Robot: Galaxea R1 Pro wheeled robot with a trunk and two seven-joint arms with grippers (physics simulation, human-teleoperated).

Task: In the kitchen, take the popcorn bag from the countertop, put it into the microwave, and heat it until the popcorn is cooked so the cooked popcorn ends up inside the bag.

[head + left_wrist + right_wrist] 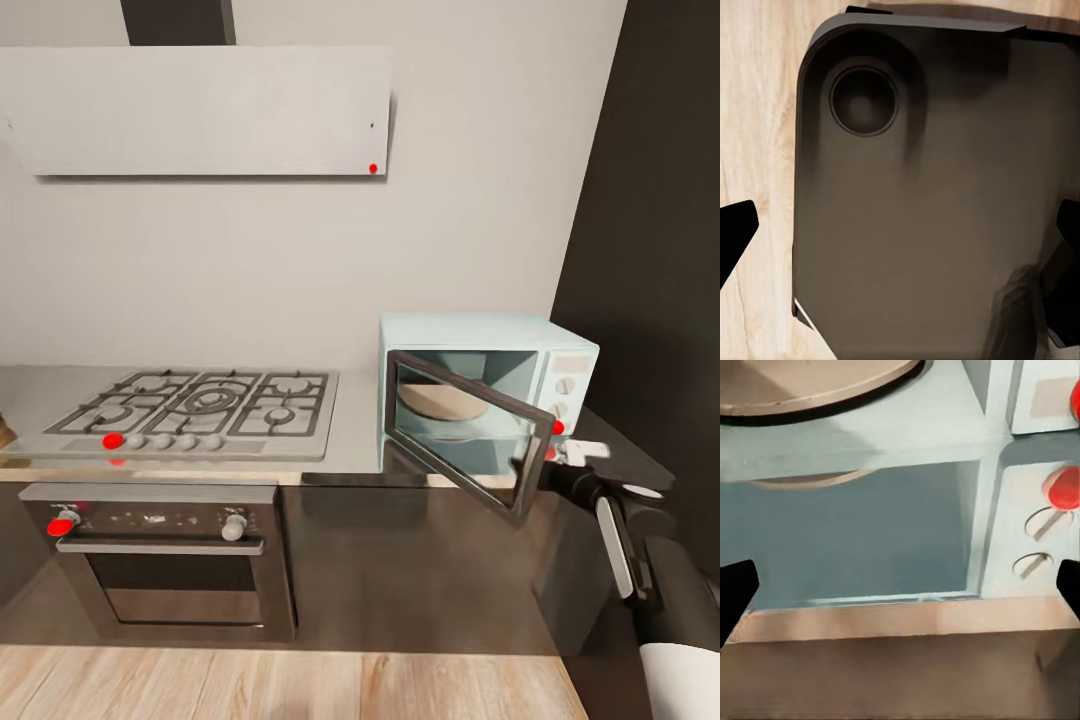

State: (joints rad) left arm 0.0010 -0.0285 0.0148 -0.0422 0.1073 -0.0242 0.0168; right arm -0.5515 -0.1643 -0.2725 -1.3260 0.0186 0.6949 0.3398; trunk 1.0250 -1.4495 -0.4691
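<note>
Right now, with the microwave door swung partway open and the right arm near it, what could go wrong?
1. The microwave door hangs only partly open, and the right gripper sits close to its free edge; a careless move could knock it shut or jolt the microwave.
2. The turntable looks bare and no popcorn bag is visible, so fetching it means leaving the door sticking out over the countertop edge, where the arm may clip it on return.
</note>
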